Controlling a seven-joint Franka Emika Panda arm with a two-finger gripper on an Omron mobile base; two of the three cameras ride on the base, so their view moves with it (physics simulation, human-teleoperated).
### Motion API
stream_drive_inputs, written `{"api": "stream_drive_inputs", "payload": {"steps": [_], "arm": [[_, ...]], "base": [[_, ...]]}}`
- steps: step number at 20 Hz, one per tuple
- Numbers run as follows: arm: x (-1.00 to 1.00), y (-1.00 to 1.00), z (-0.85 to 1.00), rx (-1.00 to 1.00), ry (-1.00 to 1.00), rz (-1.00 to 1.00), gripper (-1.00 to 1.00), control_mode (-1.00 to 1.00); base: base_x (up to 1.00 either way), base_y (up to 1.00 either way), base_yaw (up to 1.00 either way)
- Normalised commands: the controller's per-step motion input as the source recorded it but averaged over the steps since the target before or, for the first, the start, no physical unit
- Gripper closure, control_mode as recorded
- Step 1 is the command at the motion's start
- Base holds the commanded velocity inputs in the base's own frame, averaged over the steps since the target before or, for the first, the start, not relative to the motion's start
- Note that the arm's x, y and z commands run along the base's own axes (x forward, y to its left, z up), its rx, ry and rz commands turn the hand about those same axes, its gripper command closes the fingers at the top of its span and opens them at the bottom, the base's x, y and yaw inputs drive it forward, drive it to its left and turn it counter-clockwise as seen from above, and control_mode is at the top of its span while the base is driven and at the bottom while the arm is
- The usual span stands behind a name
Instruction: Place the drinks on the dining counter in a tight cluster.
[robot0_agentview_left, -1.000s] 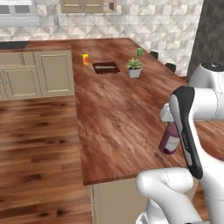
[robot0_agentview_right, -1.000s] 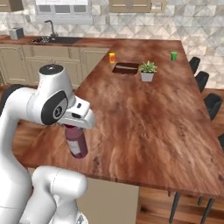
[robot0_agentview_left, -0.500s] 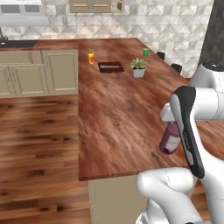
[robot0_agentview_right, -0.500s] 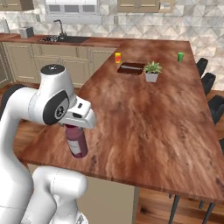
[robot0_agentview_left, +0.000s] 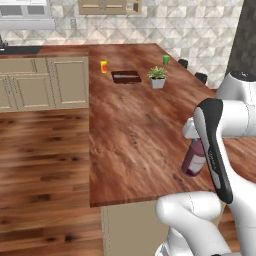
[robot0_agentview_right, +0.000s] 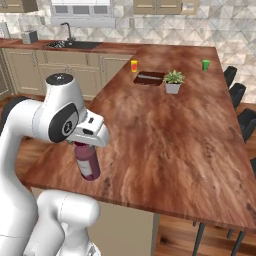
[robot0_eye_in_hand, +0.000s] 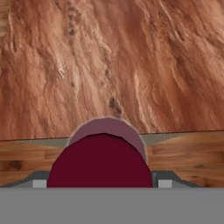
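One stout purple-capped bottle with a white label (robot0_agentview_right: 87, 161) hangs in the white arm's two-finger gripper (robot0_agentview_right: 85, 145) at the lower left of the right base view, jaws closed around its neck, its base above the near edge of the long reddish-brown wood-grain dining counter (robot0_agentview_right: 170, 135). Further right, toward the upper centre, a small orange cup (robot0_agentview_right: 134, 65), a dark rectangular tray (robot0_agentview_right: 148, 78), a potted green plant in a white pot (robot0_agentview_right: 173, 82) and a small green cup (robot0_agentview_right: 206, 64) stand near the counter's far end. Seen from the hand, the bottle's dark cap (robot0_eye_in_hand: 99, 162) sits at bottom centre above the counter's edge.
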Motion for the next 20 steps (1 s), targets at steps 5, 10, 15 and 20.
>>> {"api": "stream_drive_inputs", "payload": {"steps": [5,10,15,20], "arm": [[0.0,0.0,0.0,0.0,0.0,0.0,1.0,1.0],[1.0,0.0,0.0,0.0,0.11,0.0,1.0,-1.0],[1.0,-0.06,0.0,0.0,0.08,0.0,1.0,-1.0],[0.79,-0.04,0.0,0.0,0.05,0.0,1.0,-1.0]], "base": [[0.17,0.0,0.0],[0.0,0.0,0.0],[0.0,0.0,0.0],[0.0,0.0,0.0]]}}
